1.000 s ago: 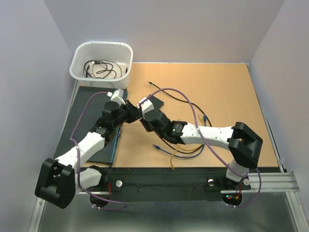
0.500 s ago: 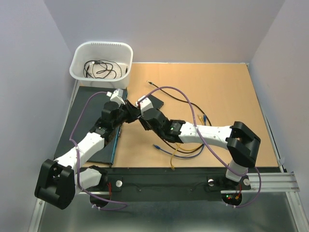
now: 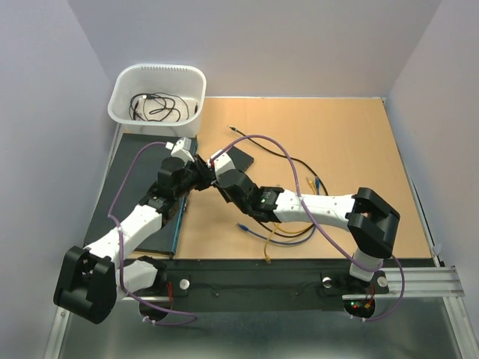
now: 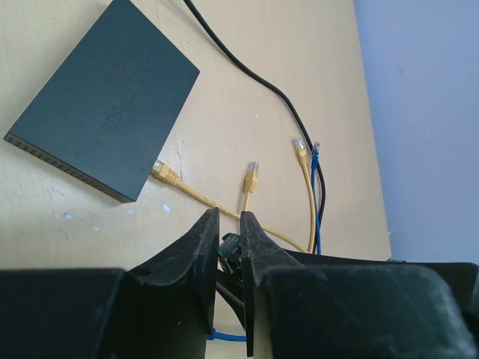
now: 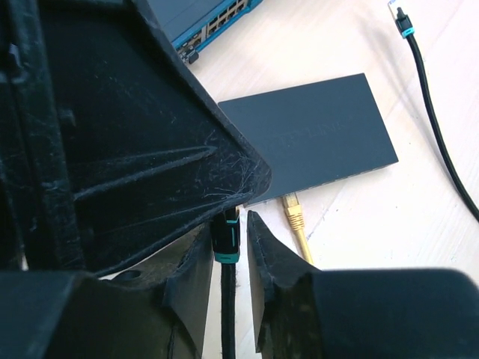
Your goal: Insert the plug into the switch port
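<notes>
Left claw (image 4: 227, 218) is clenched on a small dark plug (image 4: 230, 247), with the fingers nearly together and the plug wedged in the slit. Right claw (image 5: 228, 253) meets it head-on. Its fingers (image 5: 263, 262) straddle the same plug, which is black with a teal band, with its black cable (image 5: 227, 321) running back between them. There is a thin gap on one side, so I cannot tell if the right claw is pinching or just around it.

The plug is held up off the tabletop (image 3: 337, 142), just short of the black box (image 5: 314, 138), and is not in any socket. The box lies flat left of the tabletop's centre. A row of vent slots runs along one short edge, the edge facing the left wrist camera. In the top view both claws crowd the box's left end.

A yellow plug (image 4: 166, 174) lies with its tip against the box's edge, and I cannot tell if it is seated. Loose to the right of the box are another yellow plug (image 4: 251, 176), a third yellow plug (image 4: 301, 149) and a blue plug (image 4: 315, 149) side by side, and a long black lead (image 4: 254, 75) whose teal-banded end (image 5: 402, 22) lies past the box.

A white bin (image 3: 157, 90) at the back left holds black cables. A blue-trimmed unit (image 5: 217, 22) with ports sits at left.
</notes>
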Motion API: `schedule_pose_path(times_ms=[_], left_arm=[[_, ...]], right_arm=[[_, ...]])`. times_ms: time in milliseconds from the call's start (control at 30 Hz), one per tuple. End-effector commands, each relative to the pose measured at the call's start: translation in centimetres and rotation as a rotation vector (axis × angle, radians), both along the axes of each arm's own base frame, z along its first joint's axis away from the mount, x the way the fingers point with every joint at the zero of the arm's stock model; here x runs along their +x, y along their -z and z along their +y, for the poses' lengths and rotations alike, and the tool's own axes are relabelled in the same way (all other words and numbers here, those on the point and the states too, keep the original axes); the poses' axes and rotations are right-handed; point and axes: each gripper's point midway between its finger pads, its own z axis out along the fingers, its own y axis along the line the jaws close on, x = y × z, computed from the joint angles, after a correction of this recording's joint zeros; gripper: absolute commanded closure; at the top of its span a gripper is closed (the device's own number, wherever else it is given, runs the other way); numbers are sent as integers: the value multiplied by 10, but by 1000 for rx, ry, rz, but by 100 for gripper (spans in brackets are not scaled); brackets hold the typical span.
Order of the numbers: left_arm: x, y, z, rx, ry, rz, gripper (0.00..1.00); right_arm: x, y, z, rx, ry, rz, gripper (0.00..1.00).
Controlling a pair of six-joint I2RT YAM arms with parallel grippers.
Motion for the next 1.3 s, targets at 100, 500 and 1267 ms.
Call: schedule_pose_path(times_ms=[100, 500, 1267], left_arm=[[7, -29, -2, -14, 3, -85, 100], [8, -21, -1, -1, -3, -70, 100], [7, -13, 2, 19, -8, -67, 100]], right_arm=[[8, -20, 9, 36, 38, -43, 75], [4, -30, 6, 57, 50, -56, 75], [-3, -31, 7, 69, 45, -52, 95]])
